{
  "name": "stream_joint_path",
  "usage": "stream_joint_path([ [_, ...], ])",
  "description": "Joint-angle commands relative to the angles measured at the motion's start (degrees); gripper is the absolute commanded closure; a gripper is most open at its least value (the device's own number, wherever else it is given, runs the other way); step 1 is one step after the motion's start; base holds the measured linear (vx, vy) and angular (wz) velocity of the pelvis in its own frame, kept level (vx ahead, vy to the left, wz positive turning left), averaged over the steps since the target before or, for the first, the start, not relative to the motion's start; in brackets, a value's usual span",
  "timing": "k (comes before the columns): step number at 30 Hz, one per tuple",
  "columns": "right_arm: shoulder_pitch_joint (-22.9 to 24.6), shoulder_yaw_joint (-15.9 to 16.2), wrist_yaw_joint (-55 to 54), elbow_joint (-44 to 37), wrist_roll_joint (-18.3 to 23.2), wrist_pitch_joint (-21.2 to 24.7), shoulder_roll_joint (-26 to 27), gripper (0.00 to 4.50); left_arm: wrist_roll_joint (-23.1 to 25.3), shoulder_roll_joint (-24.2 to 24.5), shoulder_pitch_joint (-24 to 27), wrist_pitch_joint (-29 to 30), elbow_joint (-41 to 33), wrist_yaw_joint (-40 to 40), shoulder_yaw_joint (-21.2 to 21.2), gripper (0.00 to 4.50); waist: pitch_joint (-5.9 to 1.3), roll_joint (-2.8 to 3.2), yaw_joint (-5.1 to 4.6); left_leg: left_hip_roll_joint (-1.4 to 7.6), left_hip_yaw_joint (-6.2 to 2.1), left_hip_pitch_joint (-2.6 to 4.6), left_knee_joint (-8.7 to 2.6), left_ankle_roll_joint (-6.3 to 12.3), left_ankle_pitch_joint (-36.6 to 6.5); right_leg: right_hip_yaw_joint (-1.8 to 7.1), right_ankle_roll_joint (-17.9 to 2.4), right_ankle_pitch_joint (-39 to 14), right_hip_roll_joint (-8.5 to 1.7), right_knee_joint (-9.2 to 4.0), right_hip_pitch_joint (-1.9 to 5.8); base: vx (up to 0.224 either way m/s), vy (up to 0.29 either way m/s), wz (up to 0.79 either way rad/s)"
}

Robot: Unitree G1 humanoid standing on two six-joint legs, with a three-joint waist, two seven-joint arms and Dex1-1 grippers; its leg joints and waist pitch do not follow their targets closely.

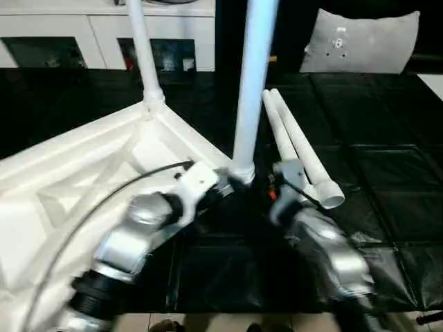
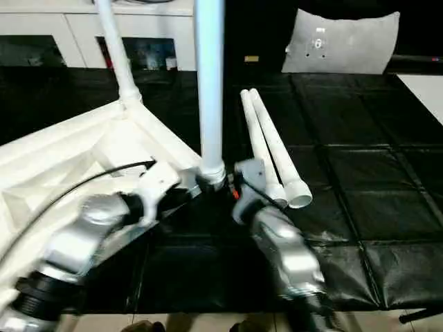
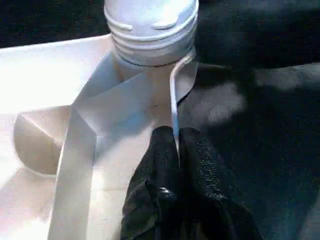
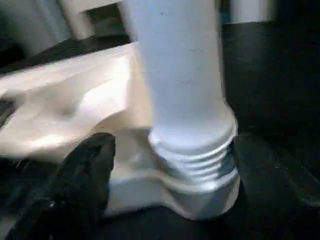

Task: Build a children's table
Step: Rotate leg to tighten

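The children's table top (image 1: 76,173) lies upside down on the left, ribbed underside up. One leg (image 1: 144,48) stands upright in its far corner socket. A second leg (image 1: 252,83) stands in the near corner socket (image 3: 150,65), threads showing at its base. My left gripper (image 3: 176,137) is shut on the thin rim of the table top right beside that socket. My right gripper (image 4: 175,150) is open, with one black finger (image 4: 85,185) on each side of the leg's threaded base. Two loose legs (image 1: 304,152) lie side by side on the mat to the right.
Black tiled mats (image 1: 387,173) cover the floor. A white cabinet with glass doors (image 1: 104,34) stands along the back. A grey cushion (image 1: 360,41) leans at the back right. A black cable (image 1: 104,200) runs over my left forearm.
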Motion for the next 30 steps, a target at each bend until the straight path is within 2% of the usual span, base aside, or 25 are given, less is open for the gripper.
stream_joint_path([
  [1,0.4,0.4,5.6,-3.8,2.1,1.7,-2.8,0.19,-0.9,2.8,-1.4,-3.9,0.4,-4.5,0.3,4.5,-3.42,0.23,0.36,2.18,-0.8,0.55,-3.29,3.94,-5.9,3.16,-12.5,1.6,-4.44,-3.65,3.19,0.0,0.0,0.0],
  [2,0.4,0.4,5.6,-3.8,2.1,1.7,-2.8,0.15,-0.9,2.8,-1.4,-3.9,0.4,-4.5,0.3,4.5,-3.43,0.24,0.47,2.09,-0.8,0.57,-3.24,3.92,-6.2,3.15,-12.5,0.9,-4.39,-3.71,3.3,0.0,0.0,0.0],
  [3,0.7,1.2,9.7,-5.1,2.4,2.3,-6.5,0.07,-2.4,5.4,-1.6,-6.4,1.2,-8.8,-0.4,4.5,-3.4,0.33,0.43,2.3,-0.79,0.61,-3.36,3.76,-6.7,3.2,-12.6,0.1,-4.44,-3.64,3.11,0.0,0.0,0.0],
  [4,0.7,1.4,10.6,-5.3,2.3,2.3,-7.3,0.07,-2.4,6.0,-1.7,-7.1,1.5,-9.7,-0.8,4.5,-3.47,0.33,0.65,2.26,-0.89,0.66,-3.31,3.58,-6.7,3.12,-12.4,-0.7,-4.4,-3.64,3.24,0.0,0.0,0.0],
  [5,0.5,2.5,13.6,-5.7,1.3,2.0,-10.6,0.07,-2.3,8.3,-2.0,-10.5,2.6,-13.1,-2.0,4.5,-3.47,0.38,0.78,2.32,-0.89,0.76,-3.28,3.46,-6.7,3.16,-12.6,-0.4,-4.41,-3.61,3.07,0.0,0.0,0.0],
  [7,-0.4,3.5,17.1,-5.6,0.1,1.4,-14.3,0.07,-3.1,10.2,-2.3,-13.5,3.6,-17.7,-2.8,4.5,-3.48,0.31,1.18,2.28,-0.75,0.81,-3.19,3.5,-6.5,3.25,-12.6,-0.1,-4.42,-3.58,3.09,0.0,0.0,0.0],
  [13,-2.4,5.1,23.1,-5.7,0.6,1.3,-18.3,0.07,-4.8,13.1,-3.3,-18.1,5.8,-25.8,-5.0,4.5,-3.58,0.25,2.06,2.38,-0.7,0.92,-3.08,3.5,-6.7,3.24,-13.6,-0.6,-4.66,-3.32,2.96,0.0,0.0,0.0],
  [14,-3.2,7.0,26.6,-5.4,0.6,0.8,-20.0,0.07,-5.3,14.6,-3.8,-20.2,6.7,-29.6,-6.4,4.5,-3.63,0.24,2.23,2.46,-0.7,0.97,-3.07,3.43,-6.7,3.25,-13.8,-0.4,-4.69,-3.25,2.96,0.0,0.0,0.0],
  [20,-4.2,8.7,32.0,-4.8,2.9,2.4,-21.1,0.07,-5.3,16.3,-4.4,-22.8,8.0,-34.1,-7.9,4.5,-3.56,0.03,2.85,2.58,-0.69,0.97,-3.14,3.04,-7.8,3.22,-13.7,-2.6,-4.77,-3.17,2.98,0.0,0.0,0.0],
  [23,-4.6,9.2,34.5,-4.5,4.1,3.9,-21.3,0.43,-5.1,16.7,-4.8,-23.9,8.5,-35.2,-8.1,4.5,-3.58,-0.07,2.85,2.59,-0.71,0.95,-3.1,2.84,-7.8,3.23,-13.6,-3.4,-4.89,-3.23,3.0,0.0,0.0,0.0],
  [30,-5.3,10.1,36.1,-3.6,4.3,4.5,-21.3,1.11,-5.2,17.1,-5.1,-25.7,9.5,-36.0,-8.3,4.5,-3.48,-0.37,2.87,2.51,-0.7,0.86,-3.09,2.43,-7.9,3.25,-12.9,-6.3,-4.93,-3.4,2.92,0.0,0.0,0.0],
])
